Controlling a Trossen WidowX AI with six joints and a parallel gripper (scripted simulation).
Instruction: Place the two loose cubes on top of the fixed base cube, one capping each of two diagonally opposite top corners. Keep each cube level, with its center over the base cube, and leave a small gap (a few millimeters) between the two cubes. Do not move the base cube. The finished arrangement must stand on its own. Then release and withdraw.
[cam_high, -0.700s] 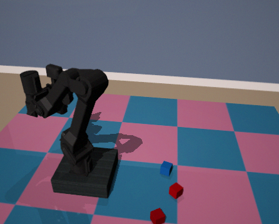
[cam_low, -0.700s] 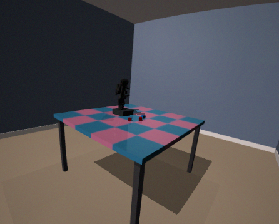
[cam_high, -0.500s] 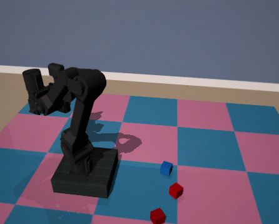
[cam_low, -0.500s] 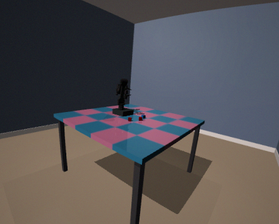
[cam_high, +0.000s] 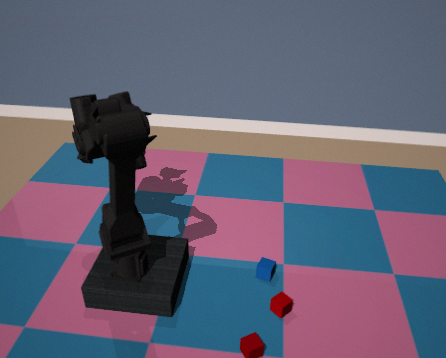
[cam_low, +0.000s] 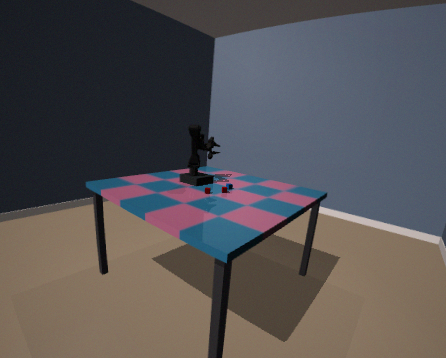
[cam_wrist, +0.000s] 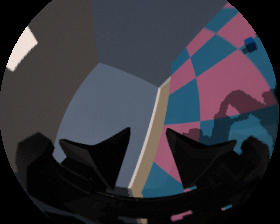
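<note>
A blue cube (cam_high: 265, 269) (cam_low: 229, 186) (cam_wrist: 250, 45) stands on the checkered table. One red cube (cam_high: 281, 304) (cam_low: 224, 190) lies close to it, apart from it. The other red cube (cam_high: 252, 345) (cam_low: 207, 190) lies farther off, nearer the front in the top view. No cube rests on another. Which one is fixed does not show. My gripper (cam_low: 218, 149) (cam_wrist: 148, 130) is open and empty, raised high beside the upper arm and well away from all three cubes. The red cubes are out of the wrist view.
The arm's dark base block (cam_high: 132, 297) (cam_low: 190, 180) stands on the checkered table (cam_high: 330, 240) (cam_low: 220, 235), left of the cubes in the top view. The arm's shadow falls behind the base. Walls (cam_high: 225, 60) stand beyond the table.
</note>
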